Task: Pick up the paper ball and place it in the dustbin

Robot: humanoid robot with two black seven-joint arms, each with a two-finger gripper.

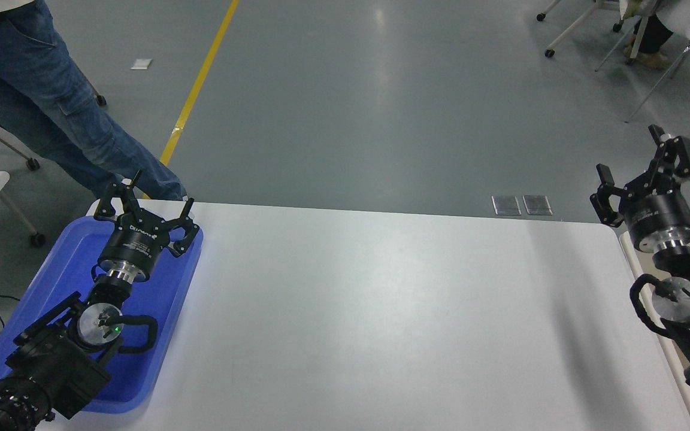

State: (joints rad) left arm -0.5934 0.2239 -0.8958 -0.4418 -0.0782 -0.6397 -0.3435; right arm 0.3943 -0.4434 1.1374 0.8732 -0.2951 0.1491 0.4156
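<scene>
Up at about three o'clock, the right gripper [638, 170] hangs over the far right corner of the white table [381, 311], its fingers spread wide and nothing between them. Its arm runs back toward five o'clock, crossing the near edge of the dustbin [632, 239], of which only a strip of cream rim and a bit of beige inside show beside the table's right edge. The paper ball cannot be seen anywhere: not in the fingers, not on the table, and the visible slice of the bin is too narrow to tell.

Over at nine o'clock the left gripper [144, 206] sits parked above the far end of a blue tray [171, 299], fingers also splayed open and empty, its arm trailing down to seven o'clock. At eleven o'clock a person in blue jeans [51, 114] stands on the grey floor beyond the table, beside a yellow floor line [201, 78].
</scene>
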